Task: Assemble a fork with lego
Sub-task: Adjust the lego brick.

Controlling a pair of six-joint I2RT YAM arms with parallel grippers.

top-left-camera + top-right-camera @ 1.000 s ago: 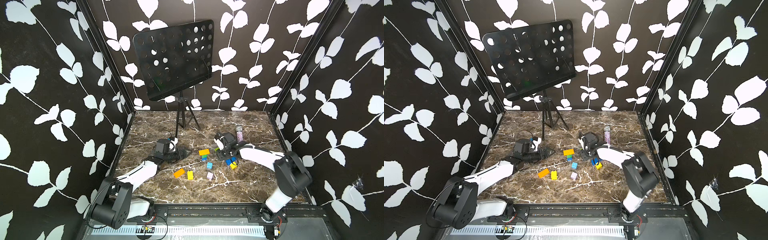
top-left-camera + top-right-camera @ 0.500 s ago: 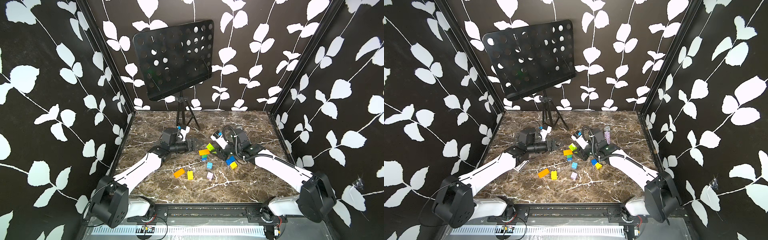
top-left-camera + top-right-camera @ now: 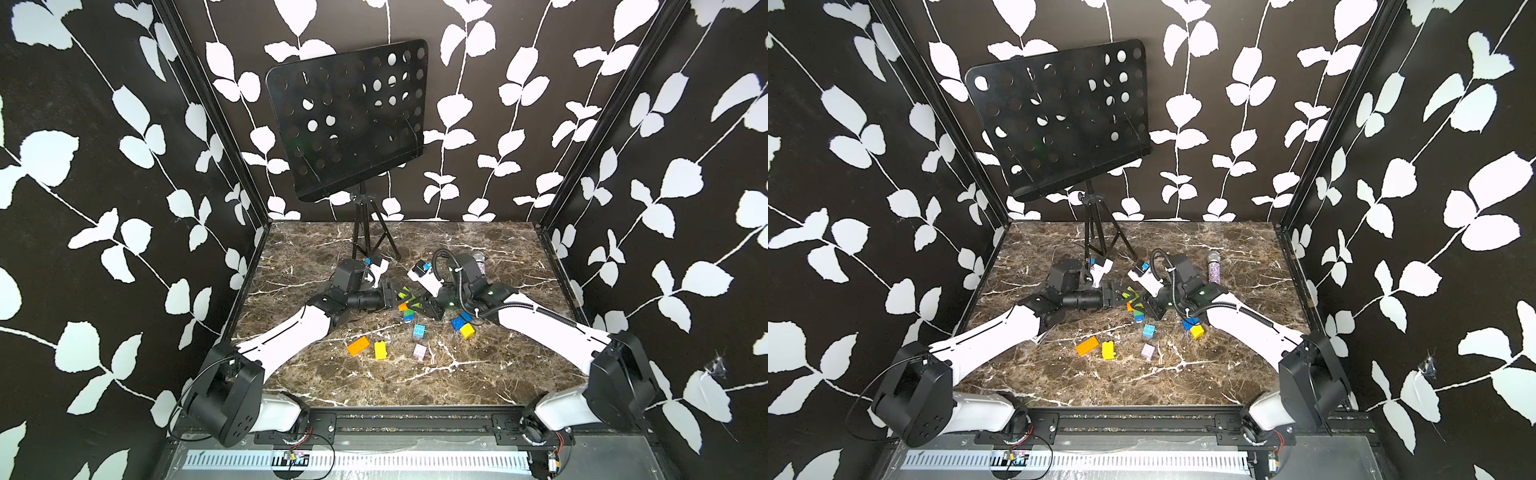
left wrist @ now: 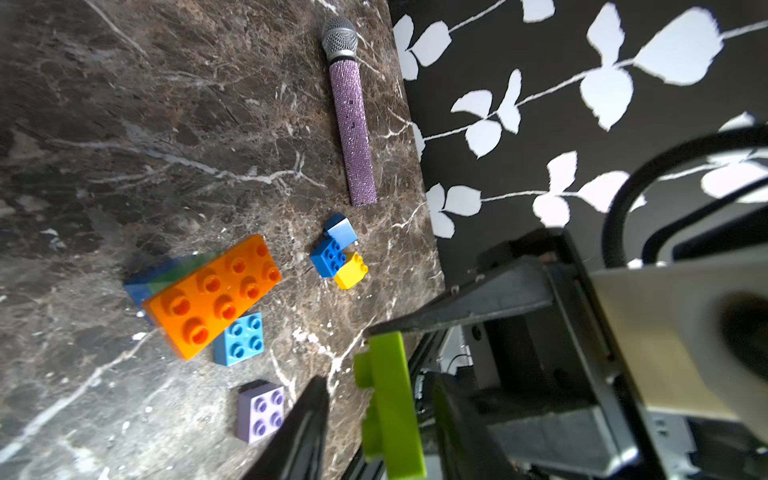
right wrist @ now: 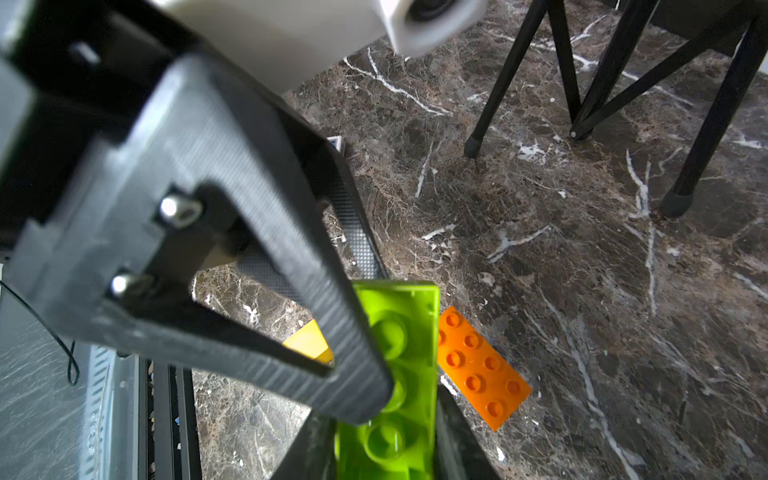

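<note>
Lime brick [image 5: 415, 324] half hidden behind left claw [image 4: 345, 359]; grip unclr.

Top views overlook everything; wrist views closely share lime brick [image 4: 390, 415].

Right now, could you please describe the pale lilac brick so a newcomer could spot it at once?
From the black music stand, come forward across the marble table. Near the front lie an orange brick, a yellow brick, then the lilac brick. It alone is pale lilac, square with four studs.
</note>
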